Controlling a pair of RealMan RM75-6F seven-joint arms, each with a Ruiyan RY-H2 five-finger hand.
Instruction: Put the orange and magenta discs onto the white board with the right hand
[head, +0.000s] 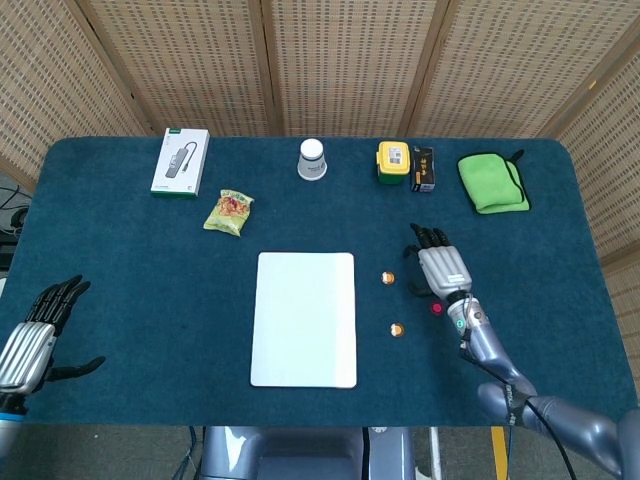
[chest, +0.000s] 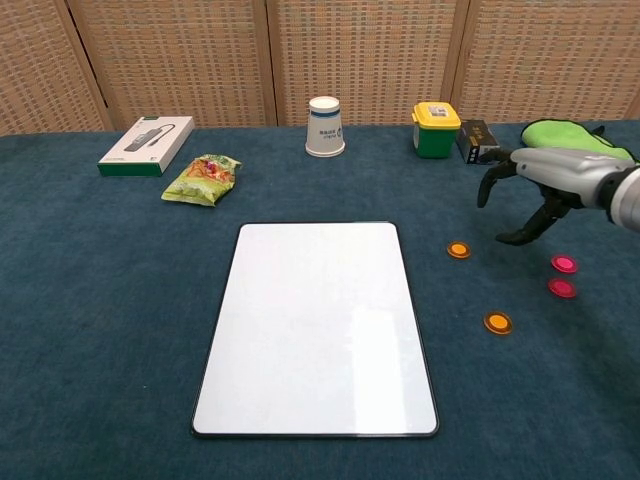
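Observation:
The white board (head: 305, 318) (chest: 315, 325) lies flat in the middle of the blue table. Right of it lie two orange discs (head: 388, 278) (head: 397, 329), seen in the chest view as a far one (chest: 459, 250) and a near one (chest: 497, 322). Two magenta discs (chest: 564, 264) (chest: 562, 288) lie further right; the head view shows only one (head: 436, 308) clearly, beside the hand. My right hand (head: 441, 268) (chest: 545, 180) hovers open, fingers spread, between the far orange disc and the magenta pair, holding nothing. My left hand (head: 35, 335) hovers open at the table's front left edge.
Along the far edge stand a white box (head: 180, 161), a paper cup (head: 312, 159), a yellow container (head: 393, 163), a small black box (head: 423, 168) and a green cloth (head: 492, 181). A snack packet (head: 230, 211) lies behind the board's left corner.

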